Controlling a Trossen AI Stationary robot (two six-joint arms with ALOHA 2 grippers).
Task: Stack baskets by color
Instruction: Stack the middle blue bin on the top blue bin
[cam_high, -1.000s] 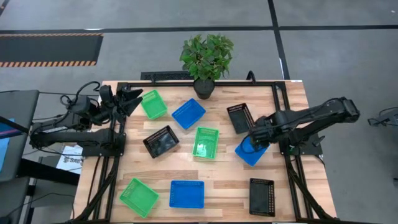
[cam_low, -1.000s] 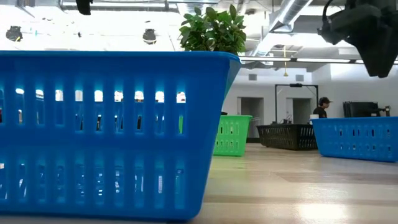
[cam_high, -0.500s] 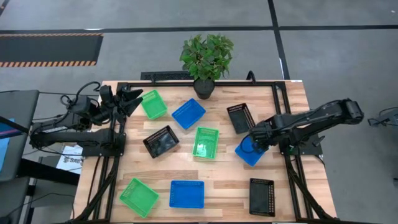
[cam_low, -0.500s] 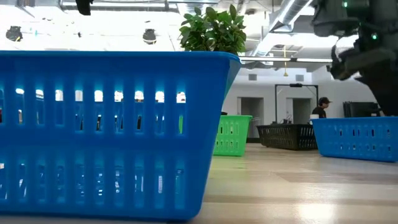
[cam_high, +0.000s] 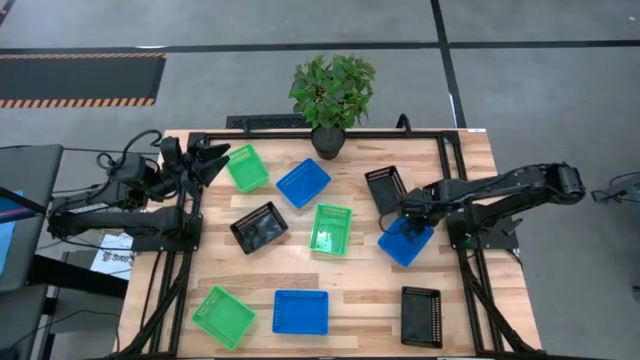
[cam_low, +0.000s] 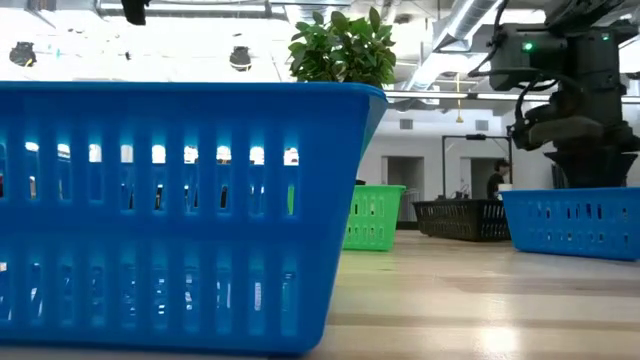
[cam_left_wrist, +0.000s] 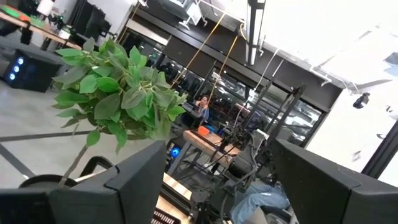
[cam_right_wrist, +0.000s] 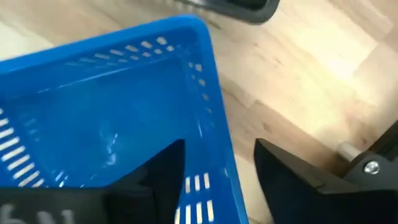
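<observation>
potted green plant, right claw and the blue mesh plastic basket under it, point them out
potted green plant (cam_high: 331, 88), high view, leaves
right claw (cam_high: 409, 211), high view, between fingertips
blue mesh plastic basket (cam_high: 410, 247), high view, floor

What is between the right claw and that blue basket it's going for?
Nothing visible. The right gripper is already at the blue basket, its open fingers straddling the basket's wall, one inside and one outside.

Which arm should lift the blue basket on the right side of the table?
The right one, probably. The right gripper straddles that blue basket's wall, open. The left gripper waits open at the far left edge.
</observation>
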